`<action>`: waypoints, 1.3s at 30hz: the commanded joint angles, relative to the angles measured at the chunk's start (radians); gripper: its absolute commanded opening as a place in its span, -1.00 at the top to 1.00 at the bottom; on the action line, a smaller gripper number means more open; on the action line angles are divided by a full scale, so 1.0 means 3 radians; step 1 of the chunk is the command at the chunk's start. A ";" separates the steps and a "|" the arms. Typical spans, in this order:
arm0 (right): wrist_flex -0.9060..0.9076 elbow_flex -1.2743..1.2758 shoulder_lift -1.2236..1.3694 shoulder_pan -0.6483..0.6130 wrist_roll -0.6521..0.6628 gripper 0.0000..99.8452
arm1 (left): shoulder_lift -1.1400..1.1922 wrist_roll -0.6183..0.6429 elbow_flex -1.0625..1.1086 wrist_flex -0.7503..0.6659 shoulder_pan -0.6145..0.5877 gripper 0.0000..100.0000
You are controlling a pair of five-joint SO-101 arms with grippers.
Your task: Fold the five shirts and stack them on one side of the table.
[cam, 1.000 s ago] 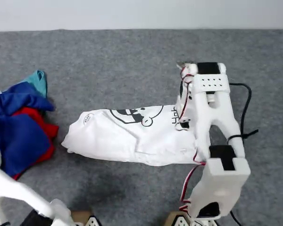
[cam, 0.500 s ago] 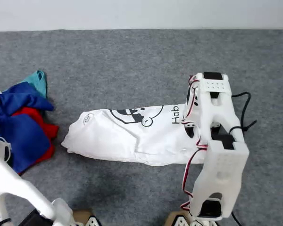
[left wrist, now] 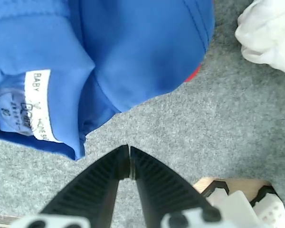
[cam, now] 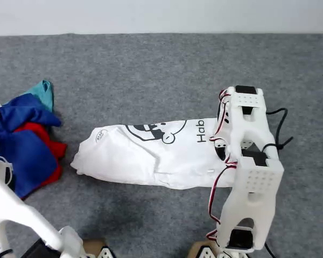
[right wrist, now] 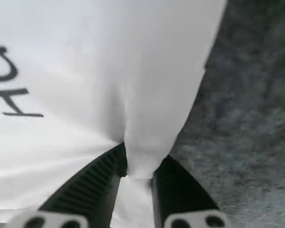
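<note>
step: later fold of white shirt (cam: 145, 153), judged barely begun | shirt laid mid-tabletop (cam: 151, 70) | right tool (right wrist: 141, 160) pinched on its end | left tool (left wrist: 129, 164) closed, nothing held, by blue shirt (left wrist: 133, 47) | next: pinched end to be carried across

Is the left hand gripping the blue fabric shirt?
No, the left hand is shut on nothing, clear of the blue fabric shirt.
</note>
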 commanded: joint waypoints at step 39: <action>0.0688 0.0072 -0.1895 -0.0478 0.1294 0.98 | -0.0107 0.0061 -0.0084 0.0097 0.0005 0.98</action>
